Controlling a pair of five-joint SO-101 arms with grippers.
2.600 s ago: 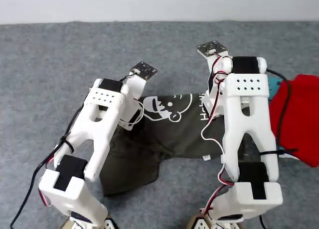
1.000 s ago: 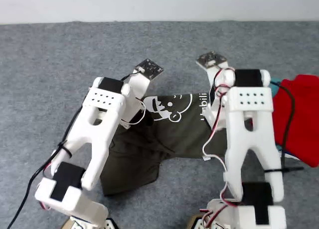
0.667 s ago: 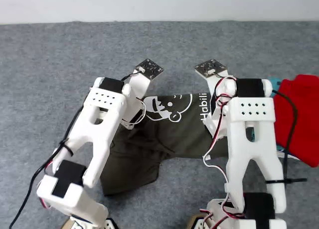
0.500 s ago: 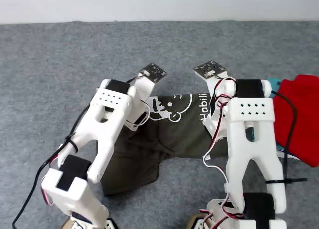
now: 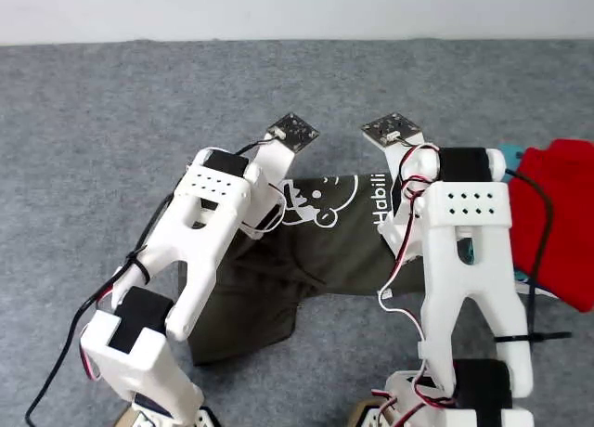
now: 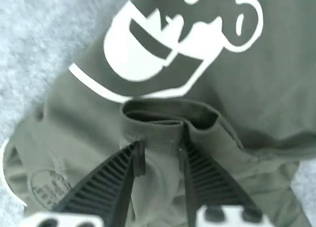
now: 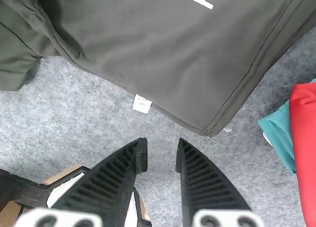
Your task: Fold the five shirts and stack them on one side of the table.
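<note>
Left end effector (image 6: 159, 150) seen part open, ridge of olive shirt (image 6: 256, 89) between fingers but not yet pinched, beside printed graphic (image 6: 163, 44). Right end effector (image 7: 160, 149) held slightly parted, nothing gripped, above grey worktop (image 7: 74, 118) just off shirt hem. Olive shirt lain rumpled mid-worktop; red shirt (image 5: 566, 218) piled at its 3 o'clock. Fabric judged soft, light, limp: best taken at hem corners or shoulders.

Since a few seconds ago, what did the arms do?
The left arm swung toward the right arm; the left gripper is still part open around a fold of the green shirt. The right arm pulled back, the right gripper open. The green shirt and red shirt stayed put.
</note>
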